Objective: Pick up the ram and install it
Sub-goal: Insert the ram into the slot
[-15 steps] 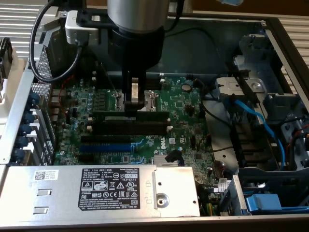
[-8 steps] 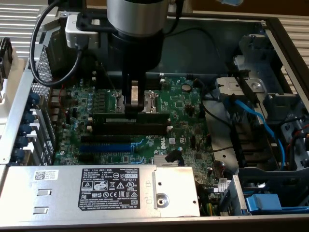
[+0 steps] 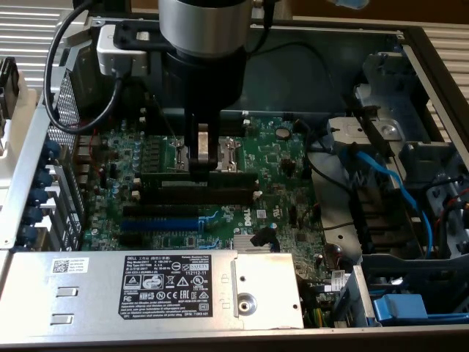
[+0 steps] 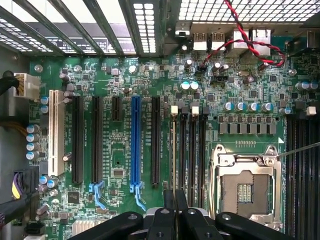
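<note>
The claw (image 4: 174,201) is closed almost fully, its two dark fingers pinching the ram (image 4: 173,150) by its flat faces. In the wrist view the ram shows edge-on, as a narrow pale green-gold line running straight out past the claw's tips. Its flat sides and chips are hidden.

The ram's long axis lies parallel to the black memory slots (image 4: 192,150) and directly over the outermost one of the row. Its far end reaches the white end clips (image 4: 174,109). Whether its lower edge has entered the slot cannot be told.

In the exterior view the claw (image 3: 201,163) stands upright over the motherboard (image 3: 286,169), and the slots run crosswise under it, from the exterior view's left to its right.

There is open room beside the claw. The three other memory slots lie just beside the ram on one flank, with the processor socket (image 4: 247,187) and its metal frame past them. A long black card slot (image 4: 156,140) is near on the other flank, and the blue slot (image 4: 135,145) lies beyond that. The perforated case wall (image 4: 150,20) is well apart from the claw, beyond the ram's far end.
</note>
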`<move>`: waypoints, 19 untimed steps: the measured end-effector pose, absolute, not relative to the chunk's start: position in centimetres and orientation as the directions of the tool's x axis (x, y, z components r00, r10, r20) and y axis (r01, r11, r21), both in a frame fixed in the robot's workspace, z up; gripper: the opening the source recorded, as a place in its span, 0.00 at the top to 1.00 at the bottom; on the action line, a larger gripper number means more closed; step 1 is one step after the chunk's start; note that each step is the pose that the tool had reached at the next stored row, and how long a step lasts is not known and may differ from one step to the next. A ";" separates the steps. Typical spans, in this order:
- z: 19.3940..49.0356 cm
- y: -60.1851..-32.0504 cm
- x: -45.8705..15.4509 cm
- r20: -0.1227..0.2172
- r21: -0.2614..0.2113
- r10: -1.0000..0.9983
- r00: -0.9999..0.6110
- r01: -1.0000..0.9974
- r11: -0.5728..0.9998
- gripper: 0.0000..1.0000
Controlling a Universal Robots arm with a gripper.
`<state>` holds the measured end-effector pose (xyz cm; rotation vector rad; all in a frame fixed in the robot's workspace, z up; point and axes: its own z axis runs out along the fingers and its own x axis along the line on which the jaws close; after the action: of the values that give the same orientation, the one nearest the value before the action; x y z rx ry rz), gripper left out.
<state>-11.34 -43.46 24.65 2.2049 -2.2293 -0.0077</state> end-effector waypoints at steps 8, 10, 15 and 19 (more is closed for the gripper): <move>24.5 -43.4 -11.6 -0.001 0.007 -1.000 -0.028 -1.000 0.028 0.88; 24.5 -43.5 -11.6 -0.001 0.007 -1.000 -0.029 -1.000 0.029 0.88; 24.5 -43.5 -11.6 -0.001 0.006 -1.000 -0.029 -1.000 0.029 0.88; 24.3 -43.5 -11.6 -0.001 0.003 -1.000 -0.029 -1.000 0.029 0.88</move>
<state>-11.60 -43.47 24.26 2.1883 -2.2523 -0.0045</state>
